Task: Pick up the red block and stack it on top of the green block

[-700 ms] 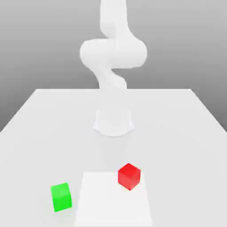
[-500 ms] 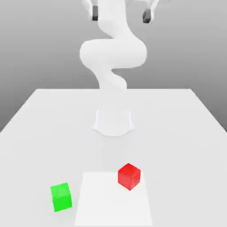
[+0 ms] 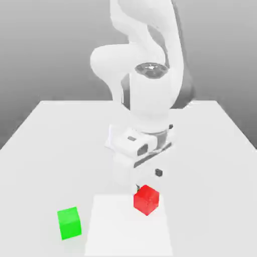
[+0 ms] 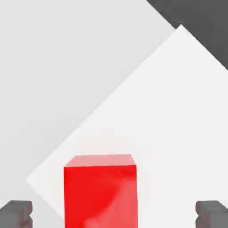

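The empty pincer (image 4: 113,214) is hanging wide open by the red block (image 4: 100,196), probably needing careful centring before closing.

1 pale grey table (image 3: 201,175) | on it: 1 white square (image 3: 128,236), 1 green block (image 3: 69,223) beside the square at the exterior view's left, 1 red block (image 3: 146,200) at the square's far right part in the exterior view

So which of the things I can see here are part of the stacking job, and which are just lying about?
Part of the job:
- red block
- green block
- gripper, open near the red block

Just lying about:
- white square beneath the red block
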